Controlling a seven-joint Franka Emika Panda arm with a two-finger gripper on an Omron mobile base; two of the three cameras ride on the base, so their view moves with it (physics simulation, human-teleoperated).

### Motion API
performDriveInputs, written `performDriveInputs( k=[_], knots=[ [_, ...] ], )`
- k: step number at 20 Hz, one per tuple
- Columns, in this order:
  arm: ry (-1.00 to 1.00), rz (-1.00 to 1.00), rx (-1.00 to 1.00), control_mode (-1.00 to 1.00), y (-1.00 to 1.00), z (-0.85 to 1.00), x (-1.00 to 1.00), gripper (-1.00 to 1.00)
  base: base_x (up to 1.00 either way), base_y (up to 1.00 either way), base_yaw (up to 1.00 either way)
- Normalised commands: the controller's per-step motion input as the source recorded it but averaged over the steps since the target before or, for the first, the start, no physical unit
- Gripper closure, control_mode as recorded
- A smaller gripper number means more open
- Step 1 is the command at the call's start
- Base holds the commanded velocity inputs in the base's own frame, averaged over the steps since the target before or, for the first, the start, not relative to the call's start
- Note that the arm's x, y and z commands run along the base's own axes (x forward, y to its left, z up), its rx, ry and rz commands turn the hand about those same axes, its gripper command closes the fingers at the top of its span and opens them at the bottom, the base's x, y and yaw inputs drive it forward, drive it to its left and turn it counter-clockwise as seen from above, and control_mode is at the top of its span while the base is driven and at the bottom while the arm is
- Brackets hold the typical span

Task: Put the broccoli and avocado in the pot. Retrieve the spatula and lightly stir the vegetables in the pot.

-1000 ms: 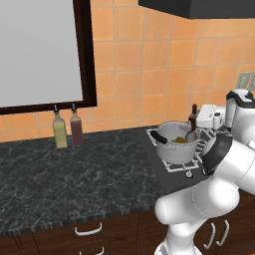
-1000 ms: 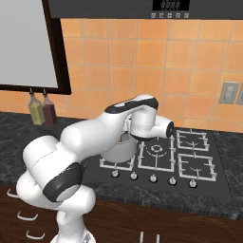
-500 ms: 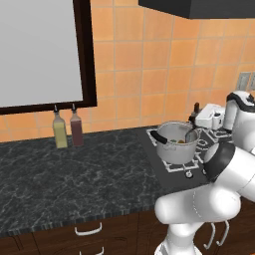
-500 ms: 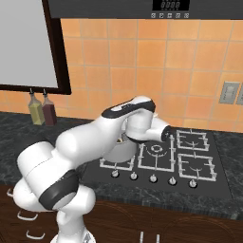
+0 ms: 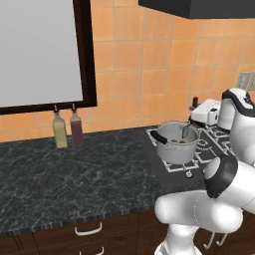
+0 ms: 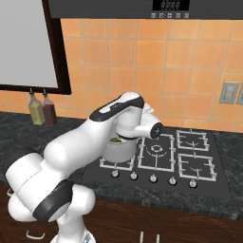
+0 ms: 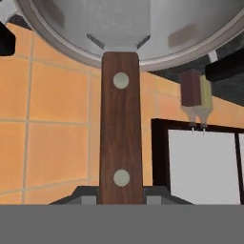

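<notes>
On the hob, claw [image 7: 121, 198] clamps the spatula [image 7: 121, 128], head inside the pot [image 5: 178, 145] ahead: stirring step; next, gentle sweeps.

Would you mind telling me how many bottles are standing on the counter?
2: a yellow-green bottle and a dark red bottle, side by side against the tiled wall below the window frame. None seem hidden.

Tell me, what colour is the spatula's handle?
Dark red-brown wood with two pale rivets; the spatula shows best in the hand view.
</notes>
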Motion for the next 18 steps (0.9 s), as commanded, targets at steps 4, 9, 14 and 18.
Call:
performDriveInputs(
  k=[4,9,14,18],
  knots=[
    [0.01,-0.01,0.01,-1.00,0.13,-0.18,0.01,1.00,0.00,0.00,0.00],
    [0.07,0.00,0.00,-1.00,0.04,-0.14,0.15,1.00,0.00,0.00,0.00],
    [0.00,0.00,0.00,-1.00,0.00,-0.33,0.01,1.00,0.00,0.00,0.00],
    [0.01,-0.02,0.00,-1.00,0.00,-0.49,0.00,1.00,0.00,0.00,0.00]
  ],
)
